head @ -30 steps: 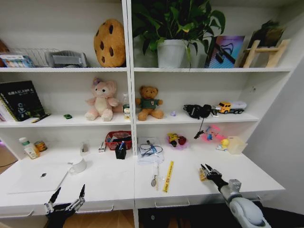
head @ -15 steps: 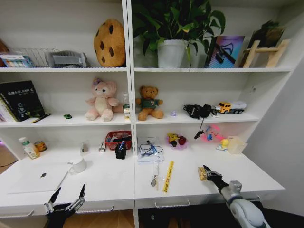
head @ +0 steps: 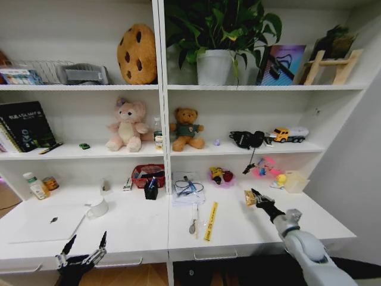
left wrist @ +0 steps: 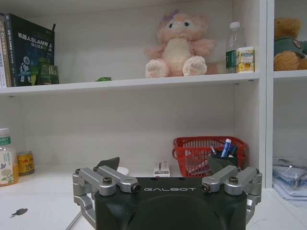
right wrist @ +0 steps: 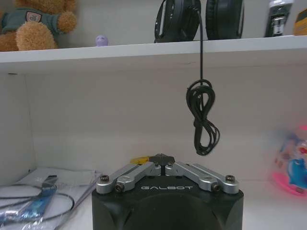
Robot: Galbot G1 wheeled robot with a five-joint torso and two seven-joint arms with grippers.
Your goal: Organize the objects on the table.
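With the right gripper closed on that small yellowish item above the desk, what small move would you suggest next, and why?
Probably carry it toward the clutter at the back of the table before lowering. The right gripper is shut on the small yellowish item and holds it off the tabletop, while the left gripper sits open at the front edge.

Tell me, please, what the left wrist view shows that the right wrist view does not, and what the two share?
Left wrist view alone: the open left tool, the pink plush rabbit, a red basket with the blue pen in a cup, and a dark book.

Right wrist view alone: the right tool shut on a small yellow item, black headphones with a dangling cable, and a pink toy.

Both: the brown teddy bear and the stack of papers.
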